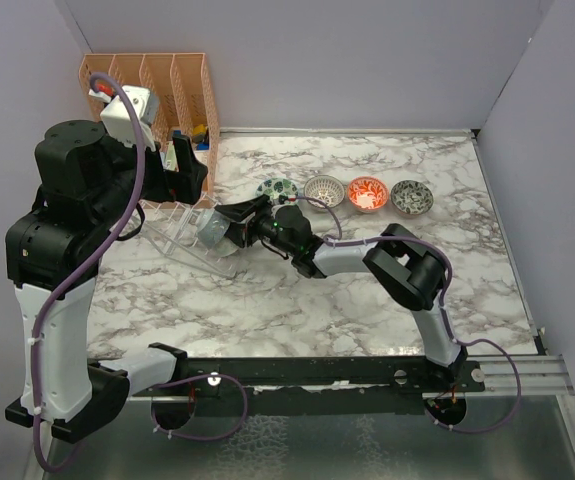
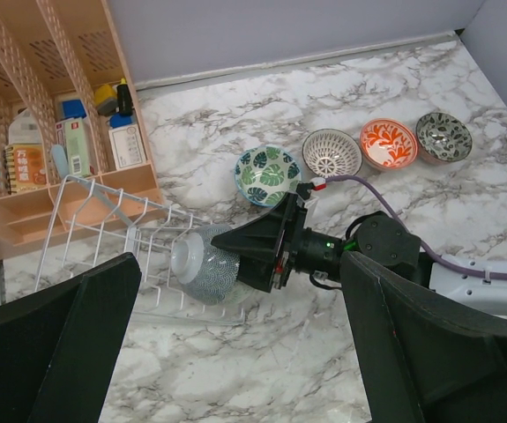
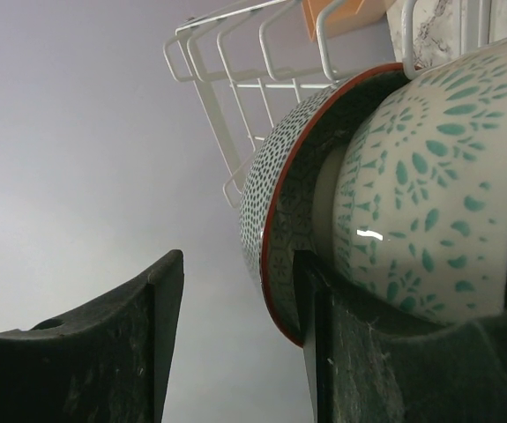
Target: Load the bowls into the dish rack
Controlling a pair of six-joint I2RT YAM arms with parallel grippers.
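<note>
Four bowls stand in a row on the marble table: teal-green, pale grey-white, red-orange, grey speckled. The white dish rack lies to their left. A blue-grey dotted bowl with a red rim stands on edge among the prongs. A white bowl with teal marks sits right against it. My right gripper is open at this bowl. One finger is inside the rim and the other is clear of it. My left gripper is open, empty and raised over the rack.
An orange perforated organizer with small items stands at the back left, just behind the rack. Grey walls close the back and the sides. The right arm stretches left across the table in front of the row of bowls.
</note>
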